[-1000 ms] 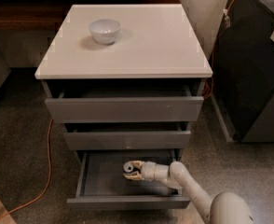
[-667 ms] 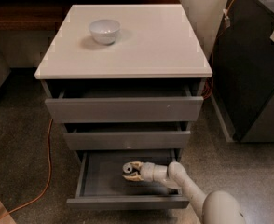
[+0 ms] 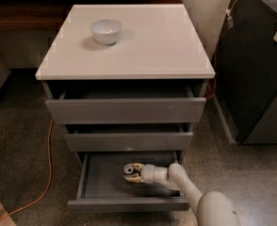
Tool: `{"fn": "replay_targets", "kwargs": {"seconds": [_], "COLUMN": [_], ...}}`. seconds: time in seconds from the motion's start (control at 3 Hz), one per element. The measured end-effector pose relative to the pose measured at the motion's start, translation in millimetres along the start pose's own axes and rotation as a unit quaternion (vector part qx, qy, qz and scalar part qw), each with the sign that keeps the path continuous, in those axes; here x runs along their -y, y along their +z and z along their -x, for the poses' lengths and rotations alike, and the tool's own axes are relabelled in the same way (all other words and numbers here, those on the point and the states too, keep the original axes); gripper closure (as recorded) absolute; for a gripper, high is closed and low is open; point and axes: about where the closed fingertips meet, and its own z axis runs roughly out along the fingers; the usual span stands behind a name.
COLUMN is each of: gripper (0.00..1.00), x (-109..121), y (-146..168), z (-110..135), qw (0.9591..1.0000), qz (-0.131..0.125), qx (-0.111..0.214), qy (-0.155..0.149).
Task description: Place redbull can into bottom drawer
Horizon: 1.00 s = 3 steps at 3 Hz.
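Redbull can (image 3: 128, 169) low inside bottom drawer (image 3: 129, 204), between opening gripper (image 3: 130, 173) jaws; drawer pulled open.

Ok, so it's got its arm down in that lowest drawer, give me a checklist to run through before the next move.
1. Bottom drawer pulled out far enough to take the can: ok.
2. Gripper inside the bottom drawer, low over its floor: ok.
3. Redbull can at the gripper's tip, within the drawer walls: ok, though only its silver end shows.
4. Can resting on the drawer floor: cannot tell.
5. Middle drawer overhangs only the back of the bottom drawer and the arm enters from the front: ok.
6. White bowl up on the cabinet top, away from the arm: ok.
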Motion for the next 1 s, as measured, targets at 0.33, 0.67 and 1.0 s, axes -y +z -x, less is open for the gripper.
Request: {"fn": "replay_targets", "kwargs": {"seconds": [0.33,0.67,1.0], "gripper": [0.20,0.00,0.00], "x": [-2.1,-3.8,-4.2], "y": [2.2,4.8,5.5], "z": [1.0,1.5,1.6], "qw": [1.0000,1.0000,1.0000], "qz": [0.002,0.004,0.005], "qx": [0.001,0.002,0.002], "qy": [0.000,0.000,0.001]}}
